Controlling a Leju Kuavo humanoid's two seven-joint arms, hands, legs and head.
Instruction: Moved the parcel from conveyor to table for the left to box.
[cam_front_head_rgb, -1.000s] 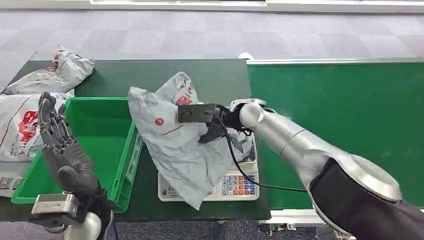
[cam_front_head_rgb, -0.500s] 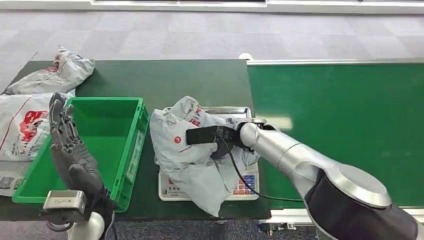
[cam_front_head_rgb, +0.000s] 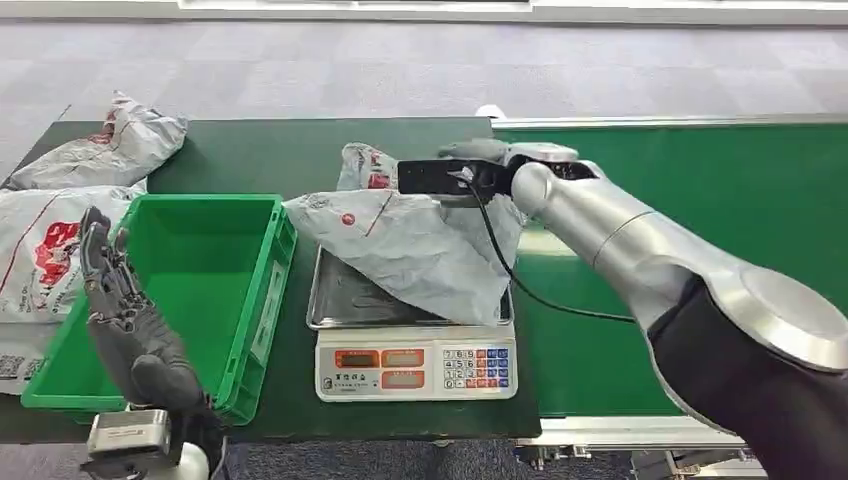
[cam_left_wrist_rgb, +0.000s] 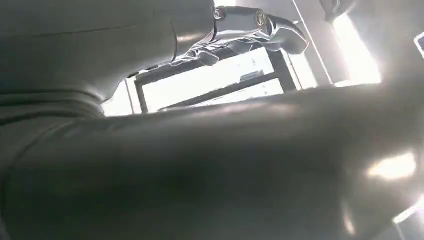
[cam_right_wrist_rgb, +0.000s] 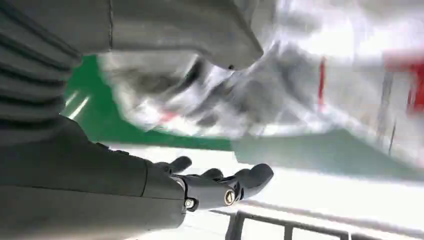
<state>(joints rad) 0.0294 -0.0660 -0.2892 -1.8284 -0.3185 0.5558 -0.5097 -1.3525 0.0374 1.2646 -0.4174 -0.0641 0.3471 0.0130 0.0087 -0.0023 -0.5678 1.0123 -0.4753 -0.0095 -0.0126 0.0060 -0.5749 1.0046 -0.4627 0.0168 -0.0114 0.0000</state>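
Parcel (cam_front_head_rgb: 410, 245), a crumpled grey plastic mailer with red print, is lying draped across the steel tray of the weighing scale (cam_front_head_rgb: 415, 350), one corner sticking up toward 12 o'clock. Right hand (cam_front_head_rgb: 470, 165) is hovering at the parcel's 1 o'clock edge; right wrist view is showing its fingers (cam_right_wrist_rgb: 235, 182) spread and gripping nothing. Left hand (cam_front_head_rgb: 125, 310) is standing flat and open, fingers extended, at the 9 o'clock side of one rigid green plastic crate (cam_front_head_rgb: 200, 290). Two more grey mailer bags (cam_front_head_rgb: 60, 210) are lying beyond the crate at 10 o'clock. Smooth green conveyor belt (cam_front_head_rgb: 680, 210) is running at 3 o'clock.
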